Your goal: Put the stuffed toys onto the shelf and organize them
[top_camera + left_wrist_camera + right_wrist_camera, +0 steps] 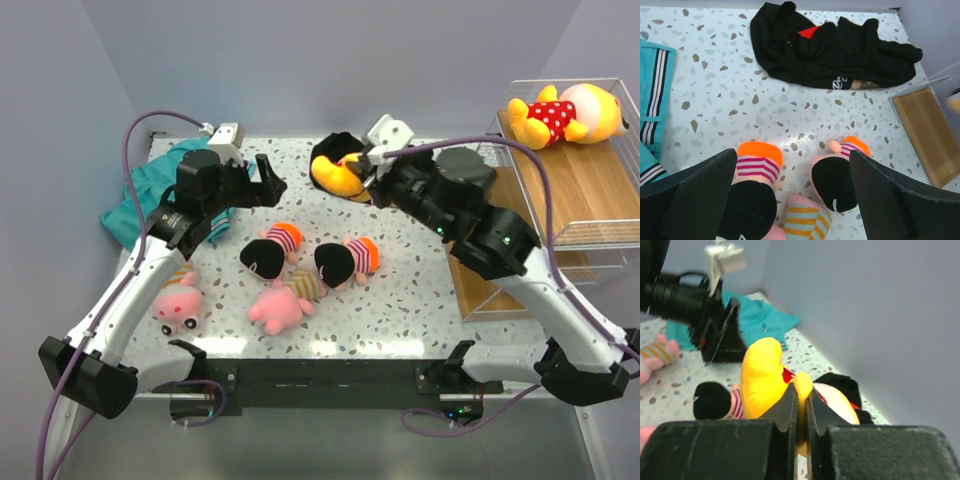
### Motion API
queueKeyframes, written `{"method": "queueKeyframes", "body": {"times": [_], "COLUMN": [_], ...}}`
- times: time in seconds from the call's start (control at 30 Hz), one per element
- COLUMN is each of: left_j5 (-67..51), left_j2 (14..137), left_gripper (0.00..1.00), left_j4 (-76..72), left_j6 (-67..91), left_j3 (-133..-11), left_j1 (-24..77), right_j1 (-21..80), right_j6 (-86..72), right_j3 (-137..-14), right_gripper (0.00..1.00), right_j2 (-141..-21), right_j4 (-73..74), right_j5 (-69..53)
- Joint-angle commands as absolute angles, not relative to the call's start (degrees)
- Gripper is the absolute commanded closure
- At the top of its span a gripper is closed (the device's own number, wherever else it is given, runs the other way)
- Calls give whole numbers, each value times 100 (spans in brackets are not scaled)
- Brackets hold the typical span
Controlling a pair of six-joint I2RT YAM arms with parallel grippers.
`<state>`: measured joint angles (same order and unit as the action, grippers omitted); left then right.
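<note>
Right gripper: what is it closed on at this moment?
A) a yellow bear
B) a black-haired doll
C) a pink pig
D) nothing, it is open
A: in the right wrist view the right gripper has its jaws pinched together on a yellow plush limb of the yellow bear, with a bit of its red top showing behind.

Robot lab test booth.
Plain lilac walls (300, 60) stand just behind the left claw (268, 183) and right claw (368, 172), boxing in a speckled tabletop (420, 300) beneath them; purple cables (127, 150) trail back from their wrists to a black mounting rail (320, 385).
</note>
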<state>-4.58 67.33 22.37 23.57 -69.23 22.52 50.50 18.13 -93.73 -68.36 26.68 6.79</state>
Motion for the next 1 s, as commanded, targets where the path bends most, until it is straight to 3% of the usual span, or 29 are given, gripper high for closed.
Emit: {"method": "queueKeyframes", "body": {"times": [0.0,0.23,0.77,0.97], "left_j5": [-17,-18,-9,-9], "left_j2": [6732,6794,6794,6803], "left_gripper": [0,0,0,0], "left_j4": [2197,2145,2162,2153], "left_j6": [2101,2057,2004,2004], "left_j3": [-6750,-6601,-6530,-6539], "left_j1": [2224,2224,2224,2224], "right_j1": [5062,5054,5063,5027], "right_j6": [1933,2837,3208,3611], "right_j3": [-10054,-11028,-13007,-13439], "right_gripper": [100,100,100,100], "right_j2": [-6504,-6565,-6732,-6715], "right_j4": [2531,2698,3286,3560], "right_j5": [1494,2556,2417,3671]}}
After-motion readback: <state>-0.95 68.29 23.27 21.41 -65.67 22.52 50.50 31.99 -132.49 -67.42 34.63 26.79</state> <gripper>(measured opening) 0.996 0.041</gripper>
